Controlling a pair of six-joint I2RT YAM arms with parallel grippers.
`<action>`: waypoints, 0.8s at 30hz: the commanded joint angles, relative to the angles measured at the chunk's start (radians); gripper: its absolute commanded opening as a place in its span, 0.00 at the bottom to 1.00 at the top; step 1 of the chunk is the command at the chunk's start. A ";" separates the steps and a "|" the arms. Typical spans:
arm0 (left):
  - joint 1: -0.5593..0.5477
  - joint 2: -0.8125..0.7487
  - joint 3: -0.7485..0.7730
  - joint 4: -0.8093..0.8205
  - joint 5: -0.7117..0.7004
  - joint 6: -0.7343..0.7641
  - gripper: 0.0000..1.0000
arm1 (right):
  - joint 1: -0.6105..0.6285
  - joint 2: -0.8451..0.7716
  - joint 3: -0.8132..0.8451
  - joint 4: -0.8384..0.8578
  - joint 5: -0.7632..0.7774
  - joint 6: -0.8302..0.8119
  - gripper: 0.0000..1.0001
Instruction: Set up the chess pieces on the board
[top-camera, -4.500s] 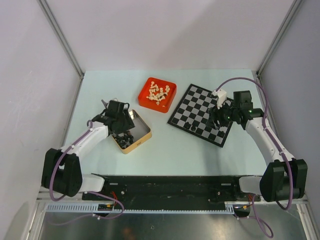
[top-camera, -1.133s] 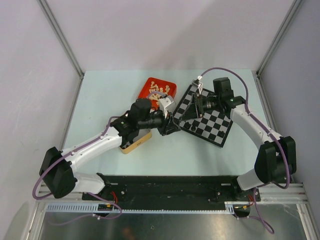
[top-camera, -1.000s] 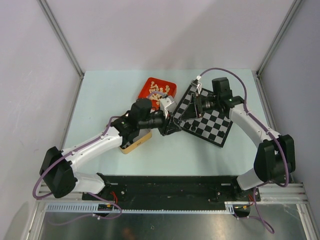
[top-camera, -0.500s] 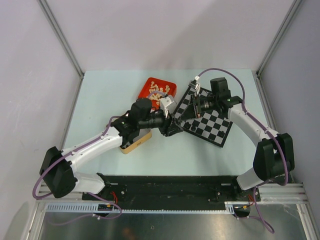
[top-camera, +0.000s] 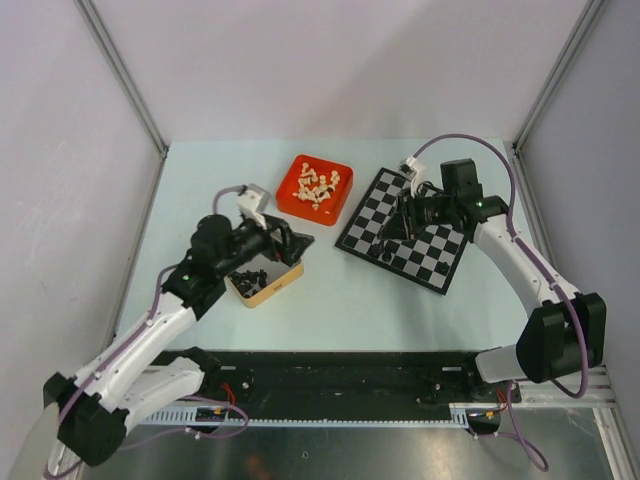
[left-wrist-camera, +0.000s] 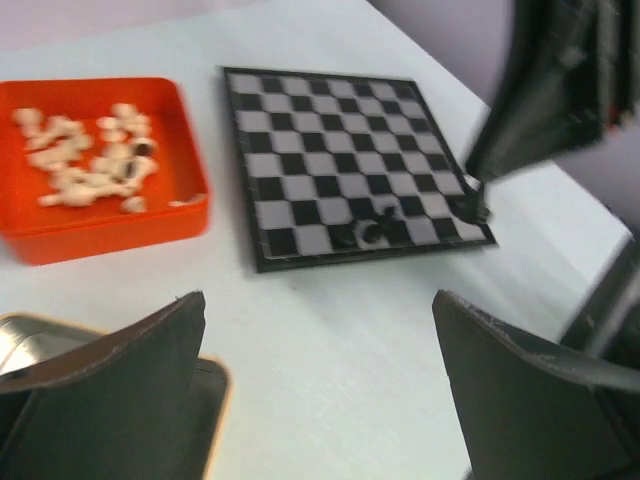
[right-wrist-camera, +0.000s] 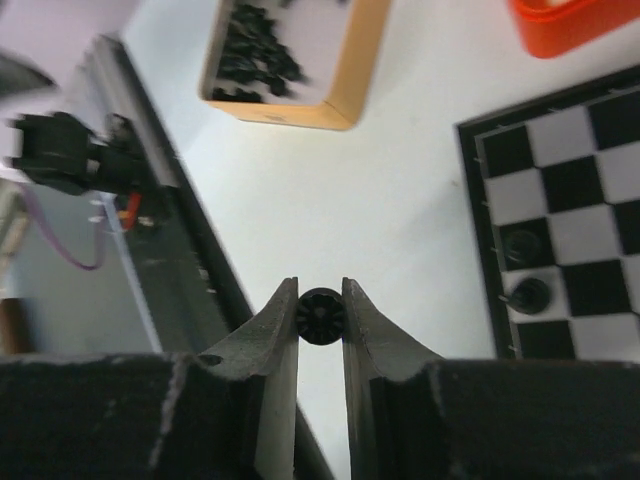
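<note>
Our right hand (right-wrist-camera: 320, 292) holds a black chess piece (right-wrist-camera: 320, 316) in a narrow pinch. It hangs over the board (right-wrist-camera: 575, 170) by its edge, near two black pieces (right-wrist-camera: 522, 247) standing on the edge squares. Our left hand (left-wrist-camera: 315, 330) gapes wide, holding nothing, above the gold tin (right-wrist-camera: 345, 95) of loose black pieces (right-wrist-camera: 250, 50) on the desk (top-camera: 200, 190).

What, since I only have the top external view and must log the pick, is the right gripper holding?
Observer: A black chess piece; the right wrist view shows the right gripper pinching it between its fingers.
Operator: And the other arm, is it carrying anything?
Observer: No. In the left wrist view the left gripper is spread wide, with nothing between its fingers.
</note>
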 joint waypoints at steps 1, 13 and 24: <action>0.128 -0.081 -0.064 0.009 -0.030 -0.101 1.00 | 0.008 -0.072 -0.039 -0.039 0.234 -0.184 0.11; 0.177 -0.141 -0.137 -0.053 -0.150 -0.182 1.00 | 0.021 -0.155 -0.208 0.038 0.512 -0.286 0.12; 0.194 -0.131 -0.138 -0.070 -0.159 -0.196 1.00 | 0.047 -0.074 -0.344 0.273 0.521 -0.303 0.14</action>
